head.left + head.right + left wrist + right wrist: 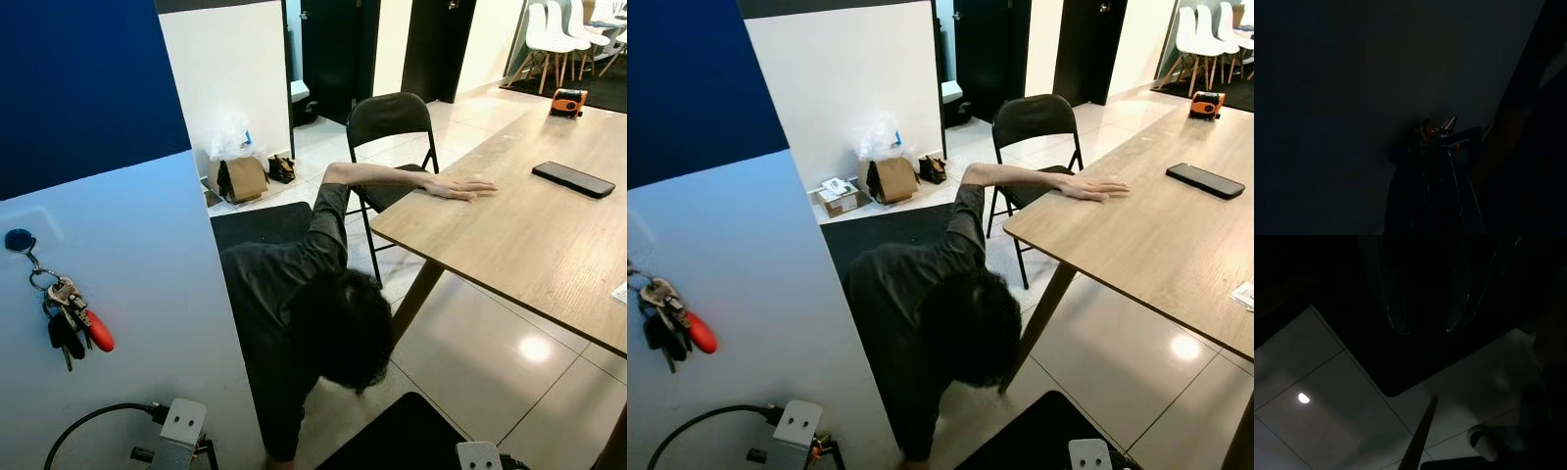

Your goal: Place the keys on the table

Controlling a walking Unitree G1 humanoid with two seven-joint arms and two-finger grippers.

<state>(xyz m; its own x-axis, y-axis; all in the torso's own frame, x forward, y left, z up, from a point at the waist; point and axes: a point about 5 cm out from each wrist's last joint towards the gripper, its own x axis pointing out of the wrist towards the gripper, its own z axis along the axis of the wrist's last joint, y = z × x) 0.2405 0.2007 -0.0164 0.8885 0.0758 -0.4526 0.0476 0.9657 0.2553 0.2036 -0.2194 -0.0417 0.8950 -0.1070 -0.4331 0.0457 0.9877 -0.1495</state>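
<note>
A bunch of keys [69, 321] with a red fob and black fobs hangs from a blue hook [20, 240] on the pale wall at my left. The wooden table [529, 245] stands to the right. My left arm [181, 429] is low, just below the keys; its gripper [1436, 147] is a dark shape in the very dim left wrist view. My right arm [480, 456] hangs low at the bottom edge. The right gripper [1425, 329] is open and holds nothing, above a black mat and pale floor tiles.
A person [313, 304] bends low between the wall and the table, one hand [462, 187] flat on the tabletop. A black phone [573, 179] and an orange object [568, 101] lie on the table. A black folding chair [392, 122] stands behind. Boxes [243, 178] sit by the far wall.
</note>
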